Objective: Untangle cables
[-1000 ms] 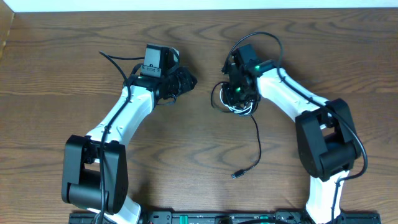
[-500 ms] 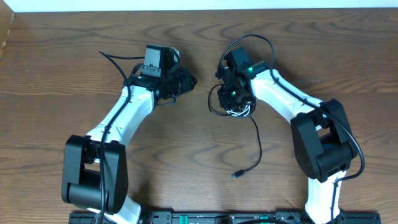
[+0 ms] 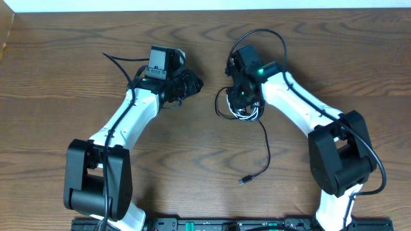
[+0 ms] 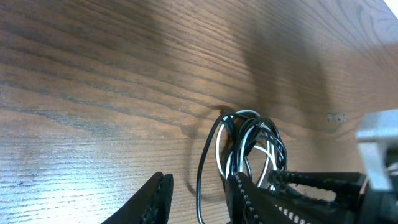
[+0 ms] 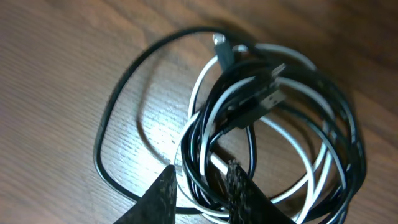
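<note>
The black and white cables (image 3: pixel 239 112) lie tangled in one small coil on the wooden table (image 3: pixel 321 51). A black tail (image 3: pixel 265 144) runs down from the coil to a plug (image 3: pixel 244 181). My right gripper (image 3: pixel 241 99) sits on the coil's top edge. In the right wrist view it (image 5: pixel 200 169) is open, its tips straddling several black strands and a white strand (image 5: pixel 205 84), with a wide black loop (image 5: pixel 102 130) off to the left. My left gripper (image 3: pixel 198 82) hovers left of the coil, open and empty (image 4: pixel 199 179), looking at the coil (image 4: pixel 249 134).
The right arm's white link (image 4: pixel 376 134) and dark fingers (image 4: pixel 311 180) fill the right side of the left wrist view. Each arm carries its own thick black wire (image 3: pixel 119 63). The table's far edge (image 3: pixel 205 9) runs along the top.
The right gripper has shifted slightly left with the coil and its jaws have spread a little. The left arm has not moved.
</note>
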